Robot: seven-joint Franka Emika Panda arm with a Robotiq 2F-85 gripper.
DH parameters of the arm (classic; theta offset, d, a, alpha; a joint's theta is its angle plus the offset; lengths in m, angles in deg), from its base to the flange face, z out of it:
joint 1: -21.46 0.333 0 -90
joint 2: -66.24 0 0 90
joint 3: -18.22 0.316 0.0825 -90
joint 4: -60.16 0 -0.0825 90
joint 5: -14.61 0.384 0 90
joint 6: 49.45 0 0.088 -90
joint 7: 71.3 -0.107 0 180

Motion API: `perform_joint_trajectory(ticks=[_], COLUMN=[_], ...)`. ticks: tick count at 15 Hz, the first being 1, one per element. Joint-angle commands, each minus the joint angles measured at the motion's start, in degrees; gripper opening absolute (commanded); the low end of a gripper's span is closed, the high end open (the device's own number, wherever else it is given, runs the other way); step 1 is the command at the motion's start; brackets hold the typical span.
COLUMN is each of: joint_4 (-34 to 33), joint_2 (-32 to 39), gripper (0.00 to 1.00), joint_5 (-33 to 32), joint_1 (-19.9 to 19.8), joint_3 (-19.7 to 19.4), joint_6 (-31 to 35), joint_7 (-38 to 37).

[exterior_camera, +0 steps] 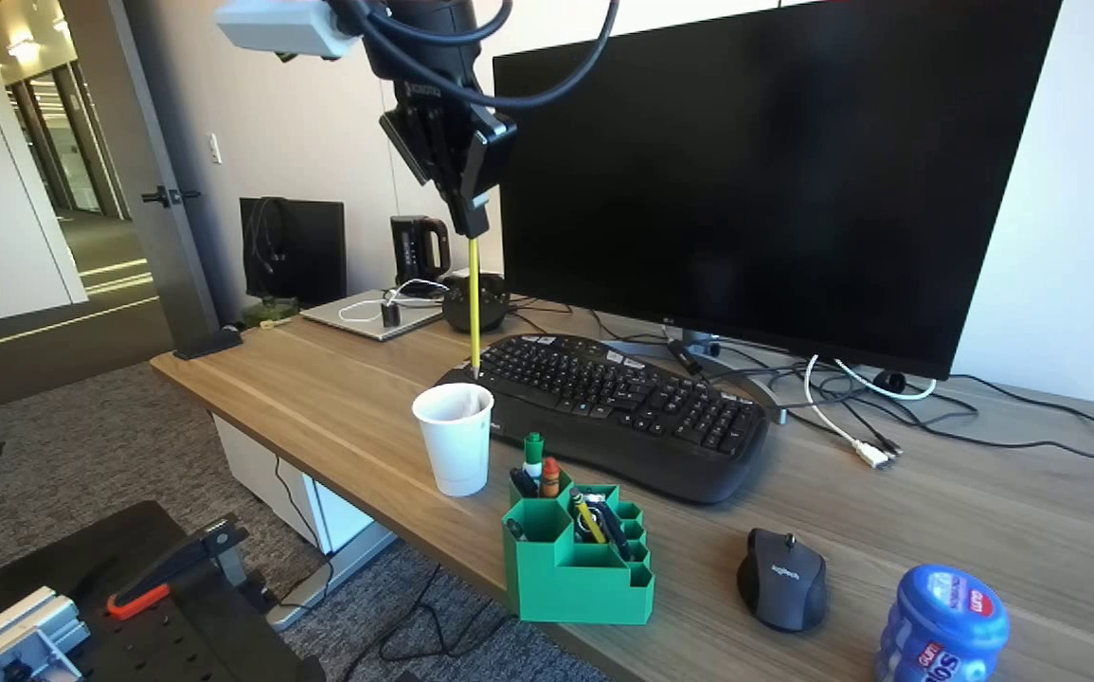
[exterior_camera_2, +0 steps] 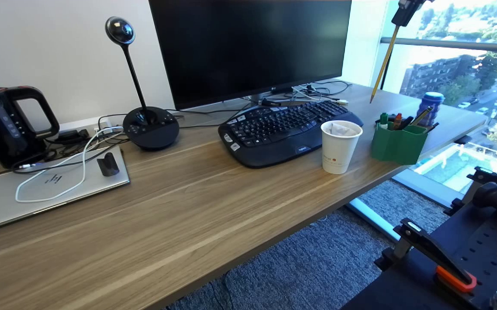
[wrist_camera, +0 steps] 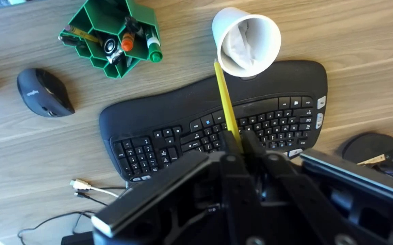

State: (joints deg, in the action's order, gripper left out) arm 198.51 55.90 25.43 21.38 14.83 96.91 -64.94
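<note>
My gripper (exterior_camera: 473, 220) is shut on a yellow pencil (exterior_camera: 474, 303), which hangs down with its point lowest. The upper end of the pencil is hidden between the fingers. In an exterior view the gripper (exterior_camera_2: 402, 19) appears at the top right edge, and the pencil (exterior_camera_2: 384, 64) slants down to the left, above the desk. From the wrist view, the pencil (wrist_camera: 227, 98) reaches up across the keyboard, its tip overlapping the rim of a white paper cup (wrist_camera: 224, 23); whether they touch, I cannot tell. Crumpled white paper lies inside the cup.
A green pen holder (exterior_camera: 584, 592) with markers and a crayon stands near the cup. Behind are a black keyboard (exterior_camera: 603, 407) and a large monitor (exterior_camera: 745, 180). A mouse (exterior_camera: 783, 580), a blue gum tub (exterior_camera: 942, 625), loose cables, a kettle (exterior_camera_2: 7, 125) and a webcam stand (exterior_camera_2: 151, 129) surround them.
</note>
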Motion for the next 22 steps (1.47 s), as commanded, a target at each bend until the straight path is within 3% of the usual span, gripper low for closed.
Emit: perform_joint_trajectory(ticks=[1, 7, 16, 22], joint_4=[-0.8, -1.8, -1.8, -2.0], joint_2=[1.3, 2.7, 2.3, 2.8], gripper=[0.02, 0.02, 0.02, 0.02], joint_5=[4.3, 12.2, 10.7, 11.3], joint_1=[1.2, 1.6, -0.8, -1.8], joint_3=[-1.4, -2.4, -2.6, -3.3], joint_6=[3.3, 3.7, 4.0, 6.1], joint_7=[6.9, 14.6, 5.8, 4.7])
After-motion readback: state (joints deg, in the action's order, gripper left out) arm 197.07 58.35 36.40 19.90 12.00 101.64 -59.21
